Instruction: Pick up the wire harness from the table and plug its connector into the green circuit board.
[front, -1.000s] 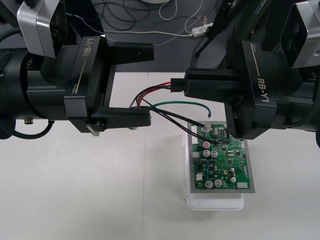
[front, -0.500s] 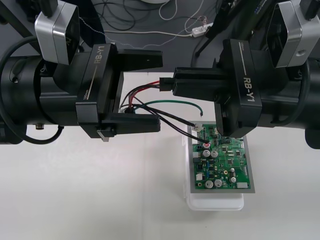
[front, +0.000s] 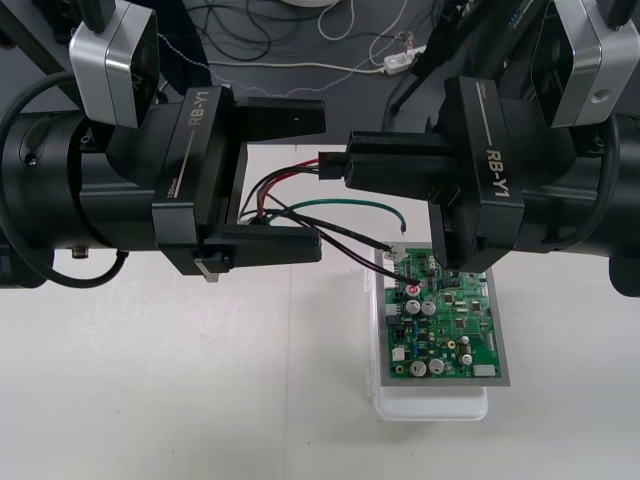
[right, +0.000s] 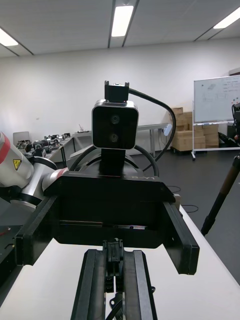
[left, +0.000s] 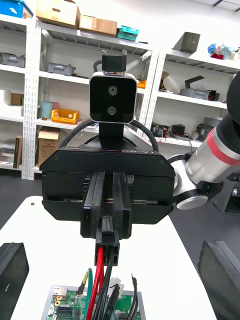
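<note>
- Over the table's (front: 150, 400) far edge, loose harness wires (front: 350, 204) trail down to the green circuit board (front: 450, 320). I judge they could snag its parts and twist the black plug (front: 328, 165) in my pinch.
- My right gripper (front: 347, 170) reaches level, clamped on that plug.
- My left gripper (front: 318, 180) faces it, fingers wide around the wires.

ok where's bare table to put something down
Free: the table left of the board, nearer than the left arm, and the strip right of the board. Crowded: over the board's far end, where the right jaws hold the harness, wires between the open left jaws.
</note>
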